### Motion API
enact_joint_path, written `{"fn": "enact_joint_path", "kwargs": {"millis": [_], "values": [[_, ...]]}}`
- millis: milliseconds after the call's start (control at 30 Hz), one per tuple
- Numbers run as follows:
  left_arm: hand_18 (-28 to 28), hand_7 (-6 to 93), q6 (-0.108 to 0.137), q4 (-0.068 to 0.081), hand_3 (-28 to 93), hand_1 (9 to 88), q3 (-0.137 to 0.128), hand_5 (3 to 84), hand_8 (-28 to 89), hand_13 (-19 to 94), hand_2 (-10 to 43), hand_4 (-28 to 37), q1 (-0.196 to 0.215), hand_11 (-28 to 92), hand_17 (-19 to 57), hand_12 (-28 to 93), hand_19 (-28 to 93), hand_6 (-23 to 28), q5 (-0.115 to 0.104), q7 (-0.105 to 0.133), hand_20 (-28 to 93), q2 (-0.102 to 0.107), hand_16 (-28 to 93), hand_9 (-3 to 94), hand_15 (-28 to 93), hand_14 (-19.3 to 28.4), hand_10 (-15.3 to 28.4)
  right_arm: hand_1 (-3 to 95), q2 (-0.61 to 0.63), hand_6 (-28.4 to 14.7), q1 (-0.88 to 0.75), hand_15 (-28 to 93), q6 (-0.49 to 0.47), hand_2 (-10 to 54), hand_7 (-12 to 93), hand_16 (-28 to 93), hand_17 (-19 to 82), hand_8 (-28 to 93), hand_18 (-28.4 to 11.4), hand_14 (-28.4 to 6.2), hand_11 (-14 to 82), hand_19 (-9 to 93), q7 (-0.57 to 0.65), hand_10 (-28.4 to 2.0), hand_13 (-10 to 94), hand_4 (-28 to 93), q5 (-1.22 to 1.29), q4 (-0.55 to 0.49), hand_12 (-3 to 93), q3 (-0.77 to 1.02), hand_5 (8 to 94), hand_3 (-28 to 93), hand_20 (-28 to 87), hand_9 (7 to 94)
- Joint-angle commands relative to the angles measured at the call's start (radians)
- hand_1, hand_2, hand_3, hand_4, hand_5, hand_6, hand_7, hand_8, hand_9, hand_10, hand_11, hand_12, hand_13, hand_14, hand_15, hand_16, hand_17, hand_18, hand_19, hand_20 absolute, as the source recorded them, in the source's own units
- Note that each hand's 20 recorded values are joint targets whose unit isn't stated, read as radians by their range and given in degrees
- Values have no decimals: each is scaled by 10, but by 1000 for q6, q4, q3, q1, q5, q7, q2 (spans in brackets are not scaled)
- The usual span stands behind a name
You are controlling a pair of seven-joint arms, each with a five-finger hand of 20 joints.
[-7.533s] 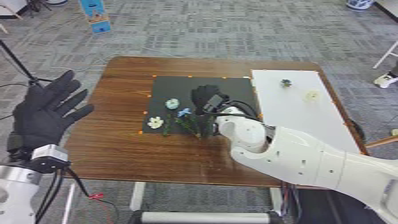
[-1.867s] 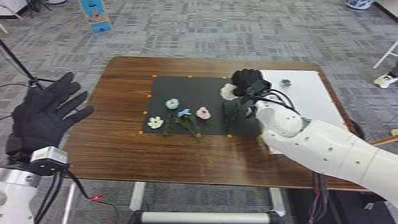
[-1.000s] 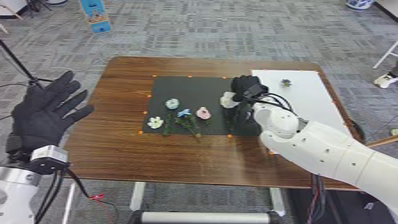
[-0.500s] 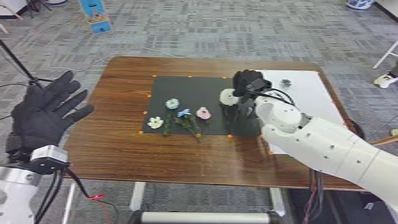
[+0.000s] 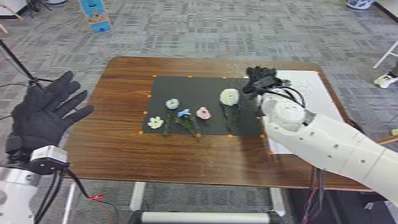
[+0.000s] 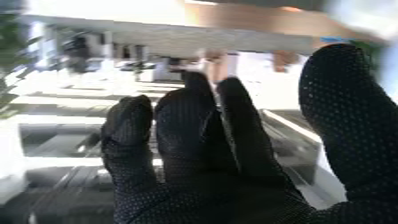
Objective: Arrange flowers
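So, brown wooden bench (image 5: 115,160) under it all, white sheet (image 5: 324,107) beneath and right of the right hand (image 5: 260,79), with its arm blocking part of that. Black mat (image 5: 191,85) is mostly left of the hand. Right hand's empty, fingers straight, thumb well apart; left hand (image 5: 46,112) is way off to its left, fingers spread. Big cream flower (image 5: 229,96) lies just left of the right hand, on the mat; further left are the pale blue (image 5: 172,103), pink (image 5: 203,113), small blue (image 5: 184,113) and small white (image 5: 155,122) ones. Compared with half a second ago, the right hand's shifted right, off the cream flower.
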Motion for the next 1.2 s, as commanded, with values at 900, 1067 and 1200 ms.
{"fn": "enact_joint_path", "kwargs": {"millis": [900, 1067, 1200], "values": [[250, 144, -2, -4, 629, 213, -5, 260, -78, 172, -39, -283, 10, 113, -104, 163, 410, 24, -5, -4, 16, -1, 51, 212, 97, 141, 105, 424, 67, 30, 54, 845, 86, -95, 433, 296, 320, -45, -191, -61, 263, 849, -172, -67, 630, -283, 82, 271, 287, -97, 509, 839, 528, 629], [251, 145, -4, -7, 629, 213, -10, 259, -79, 173, -38, -283, 15, 113, -104, 163, 411, 24, -5, -1, 16, -2, 51, 212, 98, 141, 106, 532, 92, 39, 35, 835, 92, -95, 526, 322, 369, 28, -184, -40, 249, 880, -191, -46, 692, -281, 80, 210, 488, -70, 640, 795, 527, 792], [251, 144, -4, -11, 628, 214, -16, 259, -79, 172, -37, -283, 22, 113, -104, 163, 412, 24, -4, -1, 16, -9, 52, 212, 99, 142, 106, 535, 131, 39, -5, 832, 121, -95, 526, 330, 377, 12, -184, -42, 247, 883, -223, -45, 703, -282, 94, 105, 490, -33, 672, 813, 527, 817]]}}
